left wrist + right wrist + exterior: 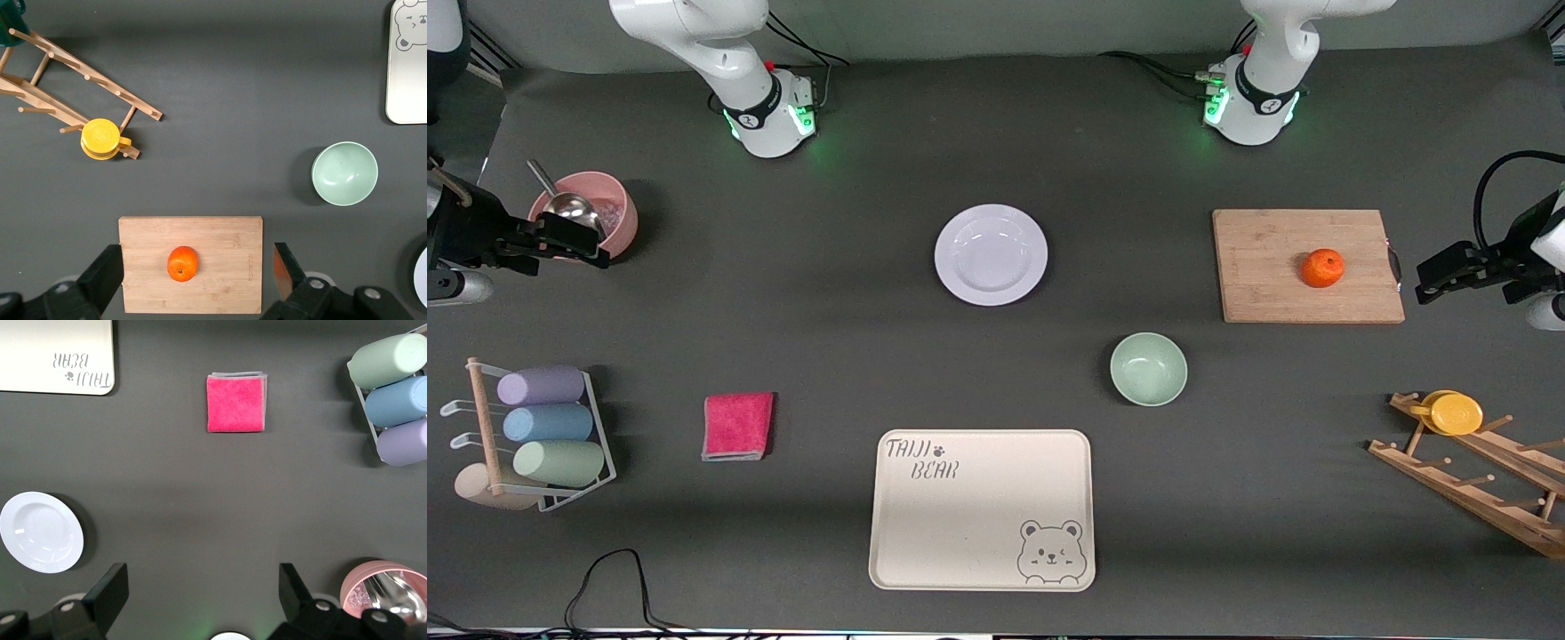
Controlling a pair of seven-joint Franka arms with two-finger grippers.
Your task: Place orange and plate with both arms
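Front view shows the orange [1322, 268] at right on the cutting board [1263, 267] beside the wide-open, empty left gripper [1427, 280], while the plate [991, 254] at upper centre lies well apart from the open, empty right gripper [596, 249].

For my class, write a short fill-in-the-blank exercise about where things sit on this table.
1. The orange rests on the wooden ____.
2. The plate holds ____.
3. The green bowl lies ____ to the front camera than the plate.
4. Both the left gripper and the right gripper have their fingers ____.

Missing words: cutting board; nothing; nearer; open
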